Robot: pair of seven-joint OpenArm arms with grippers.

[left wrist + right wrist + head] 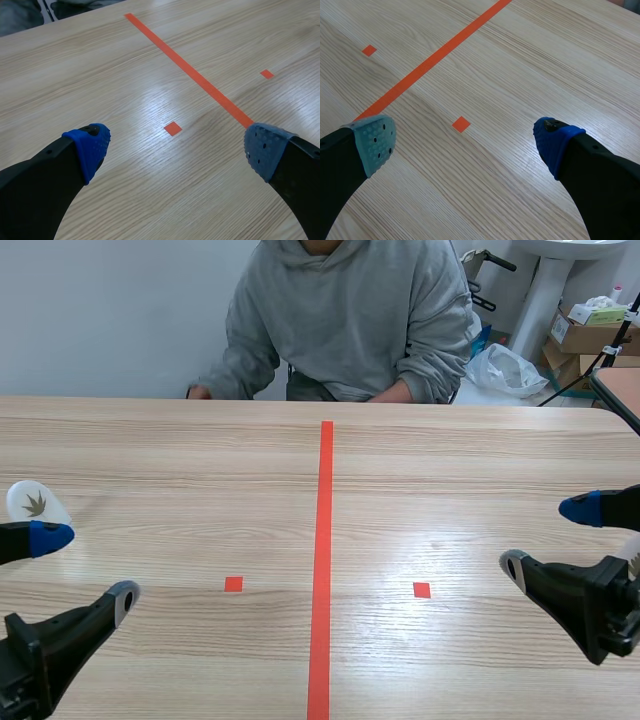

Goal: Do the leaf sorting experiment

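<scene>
Where the desk (200, 460) comes nearest the robot, the left gripper (88, 565) sits low at the near left corner, its fingers spread wide with nothing between them. At the near right corner the right gripper (548, 537) is likewise wide apart and holds nothing. Just beyond the left gripper's blue pad (50, 537), by the left edge, lies what seems to be a white leaf card (35, 504), rounded and printed with a brown leaf; whether it touches the pad is unclear. At the far edge sits a person (345, 310) in a grey hoodie, both hands behind the edge.
</scene>
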